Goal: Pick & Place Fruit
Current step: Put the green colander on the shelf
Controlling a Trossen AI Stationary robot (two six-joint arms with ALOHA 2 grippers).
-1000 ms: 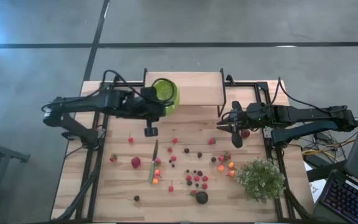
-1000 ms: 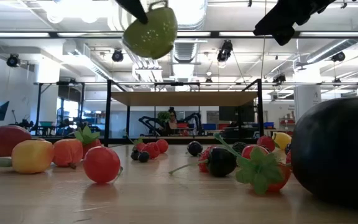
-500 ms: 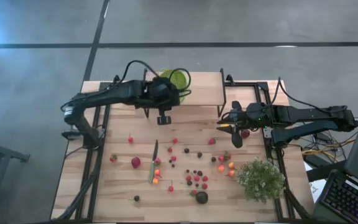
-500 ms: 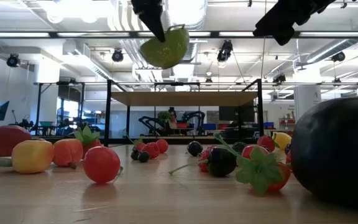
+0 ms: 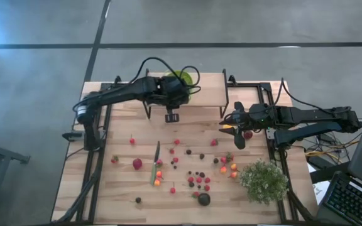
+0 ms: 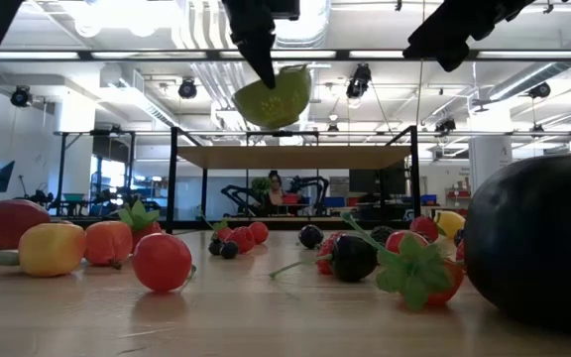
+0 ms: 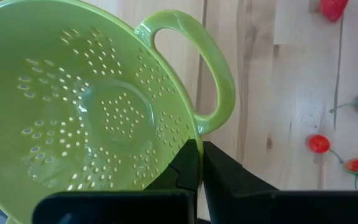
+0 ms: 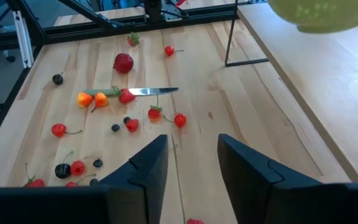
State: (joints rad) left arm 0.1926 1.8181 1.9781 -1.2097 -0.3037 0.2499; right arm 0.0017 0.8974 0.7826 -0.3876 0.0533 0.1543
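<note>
A lime-green colander (image 5: pixel 181 79) hangs in the air over the raised wooden shelf (image 5: pixel 206 94) at the table's far side, with my left gripper (image 7: pixel 196 167) shut on it. The low view shows the colander (image 6: pixel 274 96) high above the table. The fruit (image 5: pixel 193 171) lies scattered on the table's middle and near part: small red, dark and orange pieces, and one bigger dark round one (image 5: pixel 203 199). My right gripper (image 8: pixel 191 167) hovers open above the table's right side, with nothing between its fingers. My left gripper pinches the colander's rim (image 7: pixel 190 134) between its two fingers, right beside the base of one loop handle (image 7: pixel 219 81). The fingers slant down from the table's left. The colander is lifted clear and hangs tilted, its perforated inside facing the wrist camera.
A green-handled knife (image 5: pixel 156 162) lies among the fruit. A bushy pale-green plant (image 5: pixel 264 181) stands at the near right. Black frame posts (image 5: pixel 226 94) hold the shelf. Bare wood lies between the shelf and the fruit.
My left gripper has carried the colander toward the table's right and far edge, from beside the shelf's left end to over the shelf. The colander has stayed in the air and has tipped back closer to level.
</note>
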